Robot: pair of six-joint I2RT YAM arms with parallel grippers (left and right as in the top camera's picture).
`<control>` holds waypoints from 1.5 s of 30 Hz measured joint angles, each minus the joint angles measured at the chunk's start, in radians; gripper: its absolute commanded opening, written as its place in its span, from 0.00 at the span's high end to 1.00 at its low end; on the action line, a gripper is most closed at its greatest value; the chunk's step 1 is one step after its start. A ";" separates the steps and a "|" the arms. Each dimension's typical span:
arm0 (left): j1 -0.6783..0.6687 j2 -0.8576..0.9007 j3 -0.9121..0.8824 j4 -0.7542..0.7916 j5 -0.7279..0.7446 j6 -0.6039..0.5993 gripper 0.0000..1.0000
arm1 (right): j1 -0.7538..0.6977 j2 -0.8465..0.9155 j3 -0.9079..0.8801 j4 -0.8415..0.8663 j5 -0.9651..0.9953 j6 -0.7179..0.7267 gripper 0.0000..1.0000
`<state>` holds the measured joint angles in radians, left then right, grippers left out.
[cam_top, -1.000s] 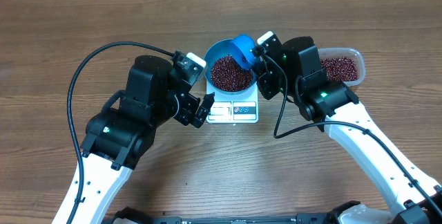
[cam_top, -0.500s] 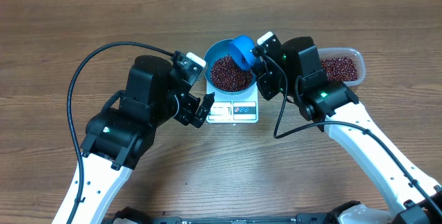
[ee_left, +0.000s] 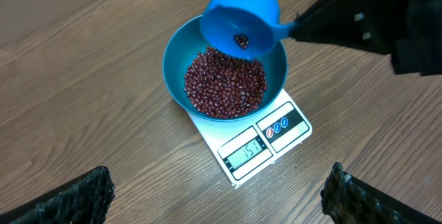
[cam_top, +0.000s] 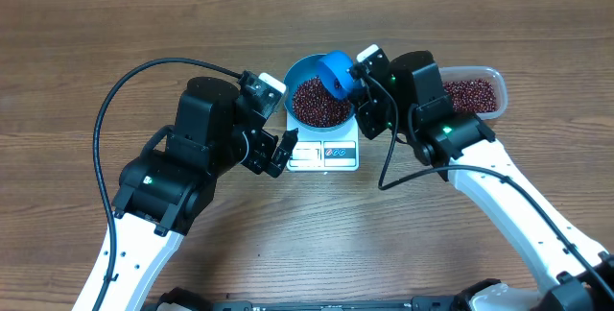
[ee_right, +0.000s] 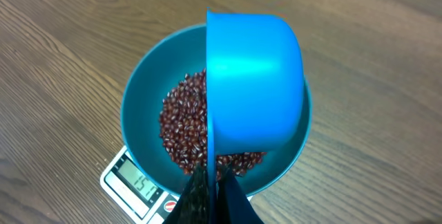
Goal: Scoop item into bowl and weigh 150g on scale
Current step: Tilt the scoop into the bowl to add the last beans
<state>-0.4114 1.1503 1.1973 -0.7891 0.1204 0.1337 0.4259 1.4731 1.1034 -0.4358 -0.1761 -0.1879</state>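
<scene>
The beans point(ee_left: 224, 89) are lying in the bowl point(ee_left: 174, 68) on the scale point(ee_left: 293, 124) by the worktop's point(cam_top: 317, 244) far edge, and the right end effector point(cam_top: 359, 83), clamped on the tipped scoop point(ee_left: 238, 10), is risking dropping stray beans past target, while the left end effector point(cam_top: 280, 154) is hanging wide open and empty.

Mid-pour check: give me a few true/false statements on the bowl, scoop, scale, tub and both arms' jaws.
1. The bowl sits on the scale. True.
2. The tub holds beans. True.
3. The scoop lies inside the tub. False: the right gripper holds it by the handle, tipped over the bowl.
4. The left gripper has its jaws shut on the bowl. False: they stand open and empty, beside the scale.
5. A few beans sit in the scoop. True.
</scene>
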 measured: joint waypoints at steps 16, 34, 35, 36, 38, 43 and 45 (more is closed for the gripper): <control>0.000 0.000 0.000 0.000 0.000 0.000 0.00 | 0.000 0.109 0.000 0.016 -0.003 0.001 0.96; 0.000 0.000 0.000 0.000 0.000 0.000 0.00 | 0.000 0.161 0.000 0.039 -0.047 0.001 0.96; 0.000 0.000 0.000 0.000 0.000 0.000 0.00 | 0.000 0.164 0.000 0.041 -0.049 0.000 0.96; 0.000 0.000 0.000 0.000 0.000 0.000 0.00 | 0.000 0.164 0.000 0.042 -0.051 0.000 0.96; 0.000 0.000 0.000 0.000 0.000 0.000 0.00 | 0.000 0.164 0.000 0.047 -0.058 0.001 0.96; 0.000 0.000 0.000 0.000 0.000 0.000 0.00 | 0.000 0.165 0.000 0.061 -0.134 0.017 0.96; 0.000 0.000 0.000 0.000 0.000 0.000 0.01 | 0.000 0.165 0.000 0.074 -0.153 0.032 0.96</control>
<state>-0.4114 1.1503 1.1969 -0.7891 0.1204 0.1337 0.4259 1.6379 1.1034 -0.3618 -0.3294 -0.1558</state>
